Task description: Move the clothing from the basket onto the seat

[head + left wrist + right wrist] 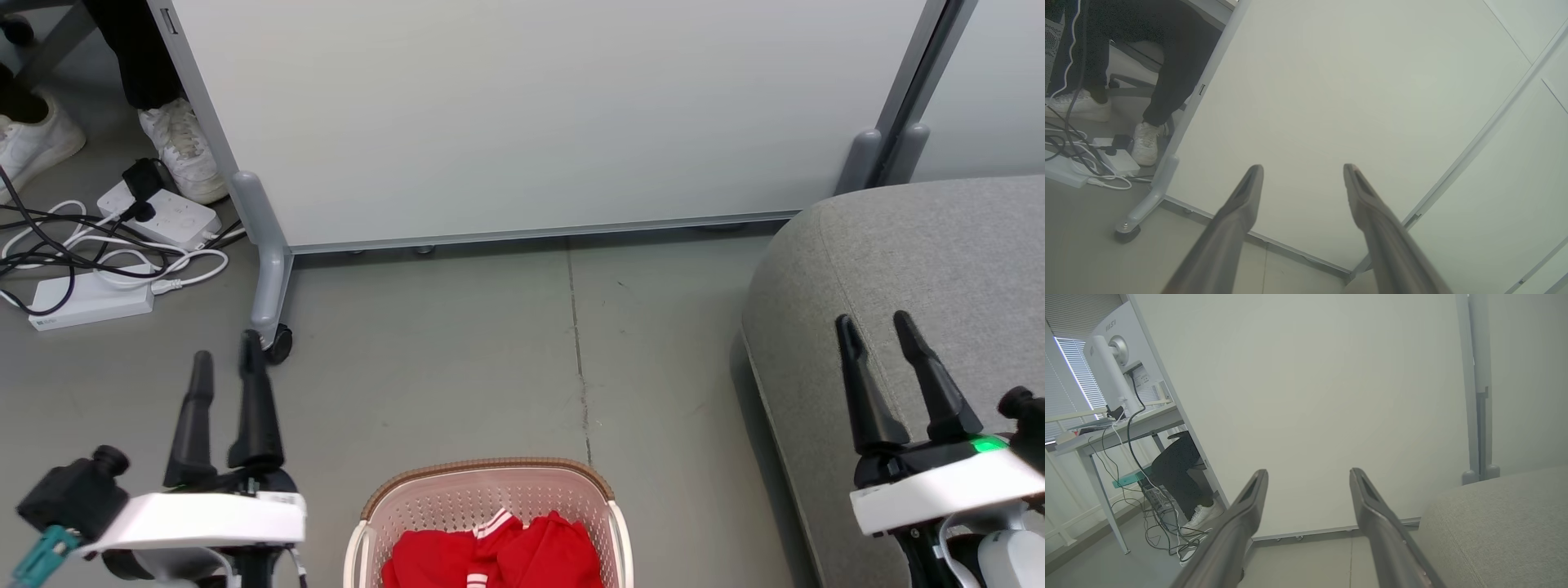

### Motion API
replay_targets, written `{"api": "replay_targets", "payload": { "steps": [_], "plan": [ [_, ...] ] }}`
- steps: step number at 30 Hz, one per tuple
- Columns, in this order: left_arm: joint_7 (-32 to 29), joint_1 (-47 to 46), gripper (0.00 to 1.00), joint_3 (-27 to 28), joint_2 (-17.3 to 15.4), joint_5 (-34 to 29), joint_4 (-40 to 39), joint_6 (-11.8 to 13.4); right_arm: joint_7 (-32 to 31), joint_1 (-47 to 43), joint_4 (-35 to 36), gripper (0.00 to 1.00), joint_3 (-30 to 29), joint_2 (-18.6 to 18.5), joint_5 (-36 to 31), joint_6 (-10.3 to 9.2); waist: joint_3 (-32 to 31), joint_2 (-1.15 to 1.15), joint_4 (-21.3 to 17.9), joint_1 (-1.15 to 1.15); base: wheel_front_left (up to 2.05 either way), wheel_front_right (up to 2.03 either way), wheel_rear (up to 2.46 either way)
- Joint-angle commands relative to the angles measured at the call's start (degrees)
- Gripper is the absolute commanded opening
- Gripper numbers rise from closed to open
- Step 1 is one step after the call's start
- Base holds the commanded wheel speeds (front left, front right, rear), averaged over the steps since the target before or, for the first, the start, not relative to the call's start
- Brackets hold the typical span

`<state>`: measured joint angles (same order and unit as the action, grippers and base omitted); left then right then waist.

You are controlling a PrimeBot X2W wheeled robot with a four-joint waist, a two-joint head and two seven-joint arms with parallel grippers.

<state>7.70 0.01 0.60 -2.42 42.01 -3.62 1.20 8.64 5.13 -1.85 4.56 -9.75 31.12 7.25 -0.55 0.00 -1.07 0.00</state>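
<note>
The pink perforated basket with a brown rim stands on the floor at the bottom centre of the head view. Bright red clothing lies inside it, a white striped trim showing near its middle. The grey seat rises at the right and also shows in the right wrist view. My left gripper hangs open over bare floor to the left of the basket. Over the seat's near edge my right gripper is open too. Both sets of fingers are spread with nothing between them.
A pale partition panel on castor feet stands behind the basket. Power strips and tangled cables lie at the far left. A person's feet in white shoes rest beside them, under a desk with a monitor.
</note>
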Motion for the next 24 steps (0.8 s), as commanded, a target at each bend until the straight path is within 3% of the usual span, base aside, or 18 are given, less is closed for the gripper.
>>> {"api": "replay_targets", "payload": {
  "steps": [1, 6, 16, 21, 24],
  "plan": [
    [0.6, -0.1, 1.00, -1.4, -0.3, -3.2, -1.0, 0.8, 0.8, 0.9, 0.5, 1.00, 1.1, -1.4, -2.5, 0.24, -0.1, 0.00, 0.0, 0.00, 0.00, 0.00, 0.00],
    [1.3, 0.6, 1.00, -5.7, -0.4, -9.2, -0.2, 3.0, 1.4, 0.9, -0.3, 1.00, 2.3, -1.7, -5.3, 0.25, -0.4, 0.00, -0.2, 0.00, 0.00, 0.00, 0.00],
    [2.9, 1.5, 1.00, -10.1, -0.4, -17.4, 2.4, 8.7, 2.7, -0.5, -3.1, 1.00, 1.4, 1.0, -12.6, 0.27, -0.9, 0.00, -0.3, 0.00, 0.00, 0.00, 0.00],
    [3.4, 1.7, 1.00, -11.4, -0.4, -19.0, 3.9, 9.0, 3.1, -1.6, -4.2, 1.00, -0.2, 3.1, -14.7, 0.27, -0.9, 0.00, -0.3, 0.00, 0.00, 0.00, 0.00],
    [3.7, 1.9, 1.00, -13.1, -0.4, -19.9, 7.2, 6.6, 3.4, -2.2, -5.6, 1.00, -1.2, 4.3, -14.7, 0.28, -0.8, 0.00, -0.3, 0.00, 0.00, 0.00, 0.00]
  ]
}}
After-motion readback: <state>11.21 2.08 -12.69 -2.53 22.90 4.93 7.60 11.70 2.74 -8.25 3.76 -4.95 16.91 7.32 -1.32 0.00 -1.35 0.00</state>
